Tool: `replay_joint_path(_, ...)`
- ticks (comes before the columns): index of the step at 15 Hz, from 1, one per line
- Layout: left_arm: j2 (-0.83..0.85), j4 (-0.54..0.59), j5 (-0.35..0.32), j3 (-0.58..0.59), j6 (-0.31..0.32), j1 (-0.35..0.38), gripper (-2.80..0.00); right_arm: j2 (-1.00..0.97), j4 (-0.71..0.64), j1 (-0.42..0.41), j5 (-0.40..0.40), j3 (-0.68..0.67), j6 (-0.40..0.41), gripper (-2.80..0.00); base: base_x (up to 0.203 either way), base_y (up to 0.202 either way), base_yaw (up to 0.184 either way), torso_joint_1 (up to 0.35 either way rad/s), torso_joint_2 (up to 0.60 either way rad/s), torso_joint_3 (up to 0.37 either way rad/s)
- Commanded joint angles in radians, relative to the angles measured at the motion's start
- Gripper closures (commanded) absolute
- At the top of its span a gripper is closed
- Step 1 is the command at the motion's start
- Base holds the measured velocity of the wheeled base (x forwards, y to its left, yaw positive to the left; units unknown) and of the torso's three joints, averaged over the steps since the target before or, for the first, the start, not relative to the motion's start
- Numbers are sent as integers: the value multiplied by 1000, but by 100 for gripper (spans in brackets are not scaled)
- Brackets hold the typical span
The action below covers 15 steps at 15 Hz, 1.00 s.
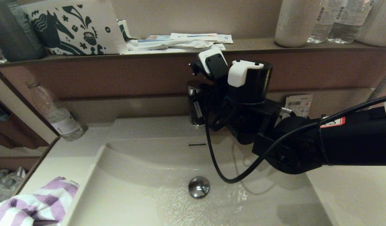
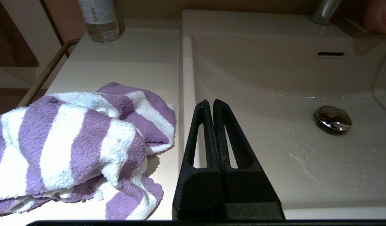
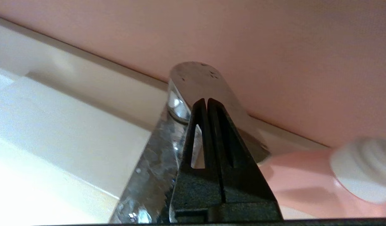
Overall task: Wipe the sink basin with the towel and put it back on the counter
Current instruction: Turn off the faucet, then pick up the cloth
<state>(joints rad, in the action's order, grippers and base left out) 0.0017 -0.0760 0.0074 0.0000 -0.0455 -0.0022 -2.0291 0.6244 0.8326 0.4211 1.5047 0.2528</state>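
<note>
The purple and white striped towel (image 1: 36, 204) (image 2: 80, 141) lies crumpled on the cream counter (image 2: 133, 59) left of the sink basin (image 1: 139, 175) (image 2: 274, 88). My left gripper (image 2: 213, 102) is shut with nothing in it, hovering over the basin's left rim just right of the towel; it is out of the head view. The right arm (image 1: 249, 94) reaches to the chrome faucet (image 1: 196, 103) at the back of the basin. My right gripper (image 3: 207, 101) is shut and empty, its tips at the faucet's lever (image 3: 199, 81). The basin floor around the round chrome drain plug (image 1: 199, 186) (image 2: 332, 120) is wet.
A clear water bottle (image 1: 59, 117) (image 2: 98, 18) stands at the counter's back left. A brown ledge (image 1: 180, 51) above holds a horse-print pouch (image 1: 76, 26), packets and bottles (image 1: 337, 20). A pink container (image 3: 305, 179) sits by the faucet. A black cable (image 1: 230, 175) hangs over the basin.
</note>
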Motion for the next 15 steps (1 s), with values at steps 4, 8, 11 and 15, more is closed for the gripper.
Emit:
replay_joint_path(4, 0, -1, 0, 0, 0, 0, 0, 124, 3, 19, 9, -48, -3, 0, 0, 0, 0, 0, 0, 0)
replay_joint_path(8, 0, -1, 0, 0, 0, 1, 0, 340, 5, 21, 50, -408, -32, 0, 0, 0, 0, 0, 0, 0)
replay_joint_path(11, 0, -1, 0, 0, 0, 1, 0, 567, -14, -36, 85, -606, -38, 0, 0, 0, 0, 0, 0, 0)
replay_joint_path(15, 0, -1, 0, 0, 0, 0, 0, 865, -135, -345, 70, -758, -43, 0, 0, 0, 0, 0, 0, 0)
